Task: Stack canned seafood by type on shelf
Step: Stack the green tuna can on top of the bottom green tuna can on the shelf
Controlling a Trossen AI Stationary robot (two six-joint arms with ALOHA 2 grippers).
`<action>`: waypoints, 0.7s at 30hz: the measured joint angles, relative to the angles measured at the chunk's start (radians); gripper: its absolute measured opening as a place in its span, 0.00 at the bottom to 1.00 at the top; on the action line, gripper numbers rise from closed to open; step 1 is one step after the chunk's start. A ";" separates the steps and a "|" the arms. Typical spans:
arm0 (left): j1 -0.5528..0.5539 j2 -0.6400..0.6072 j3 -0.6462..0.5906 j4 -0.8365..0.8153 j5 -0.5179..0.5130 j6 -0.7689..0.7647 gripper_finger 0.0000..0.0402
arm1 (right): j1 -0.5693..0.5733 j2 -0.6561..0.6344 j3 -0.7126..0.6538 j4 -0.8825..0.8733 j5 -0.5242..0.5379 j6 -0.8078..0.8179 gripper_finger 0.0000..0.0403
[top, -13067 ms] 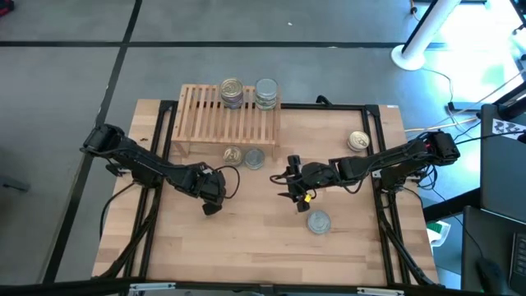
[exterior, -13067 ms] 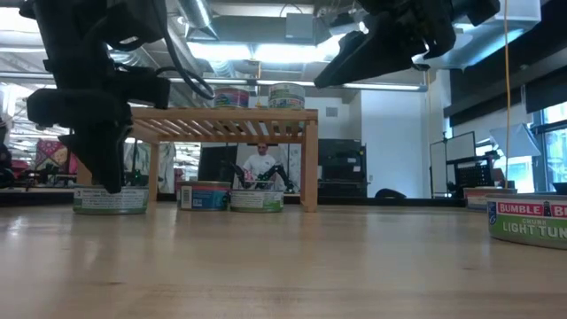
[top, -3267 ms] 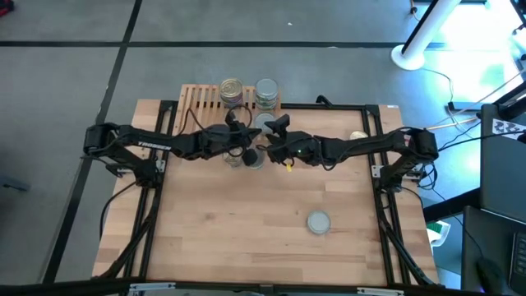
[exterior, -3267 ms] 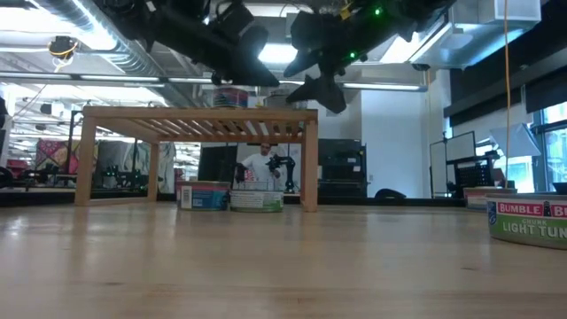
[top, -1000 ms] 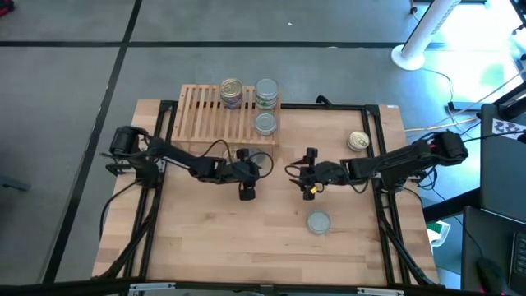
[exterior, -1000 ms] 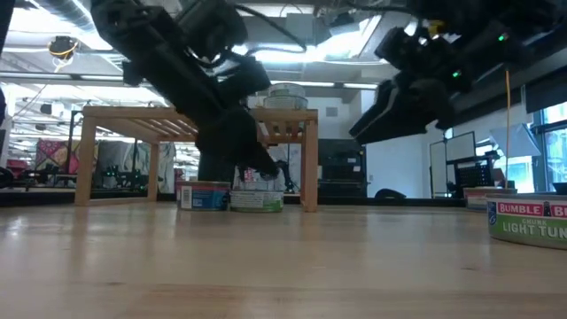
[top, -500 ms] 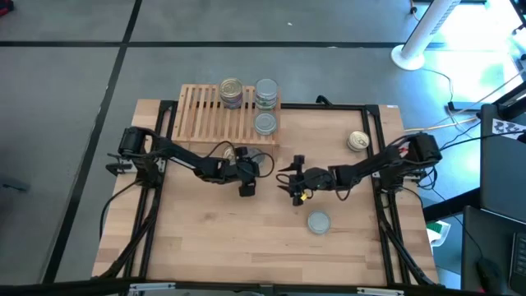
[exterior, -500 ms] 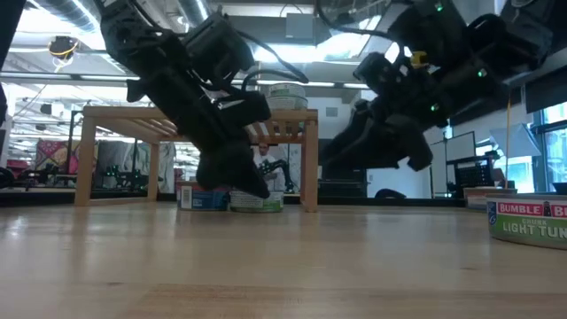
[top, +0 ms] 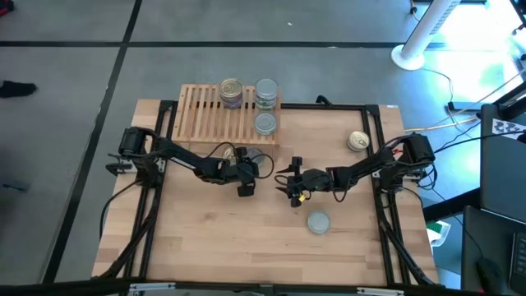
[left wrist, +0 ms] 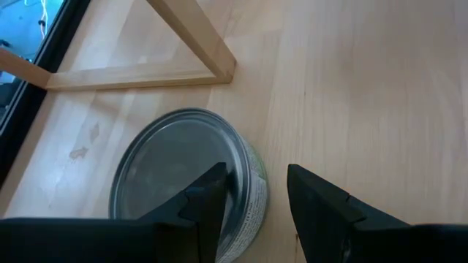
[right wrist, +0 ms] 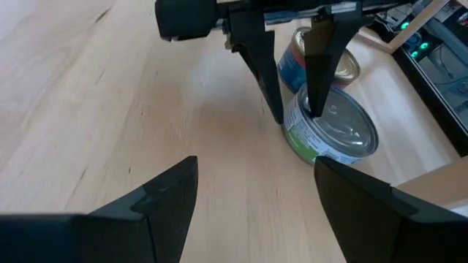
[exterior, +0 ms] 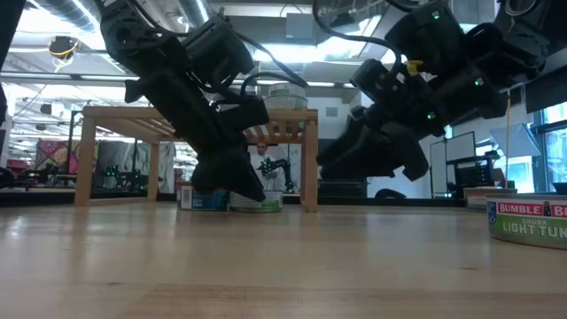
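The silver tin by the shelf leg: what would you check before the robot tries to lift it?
1. Left hand open: ok, a gap shows between its fingers.
2. Left hand centred on the silver tin: not ok. One finger is over the lid and the other is beside the wall, so it straddles the rim.
3. Right hand out of the way: ok. It is open, empty and apart from the tin.
4. Blue-labelled tin clear of the silver one: cannot tell. It sits right beside it.
5. Room on the shelf: ok. There are bare slats beside the silver stack.
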State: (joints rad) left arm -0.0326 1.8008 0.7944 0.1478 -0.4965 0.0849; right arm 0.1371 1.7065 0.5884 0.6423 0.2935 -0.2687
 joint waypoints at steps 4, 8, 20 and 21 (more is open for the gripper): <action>-0.002 0.000 0.000 -0.004 0.000 0.004 0.33 | 0.000 0.000 0.000 0.004 0.000 0.000 0.68; -0.010 0.000 0.000 -0.006 -0.003 0.021 0.26 | 0.000 0.000 0.000 0.011 0.000 0.001 0.68; -0.013 -0.002 0.001 -0.004 0.003 0.023 0.04 | 0.000 0.000 0.000 0.011 0.000 0.001 0.68; -0.014 -0.002 0.001 -0.003 0.003 0.023 0.02 | 0.000 0.000 0.000 0.011 0.000 0.001 0.68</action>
State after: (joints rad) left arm -0.0466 1.7991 0.7952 0.1449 -0.4936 0.1080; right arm 0.1371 1.7065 0.5884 0.6537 0.2935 -0.2676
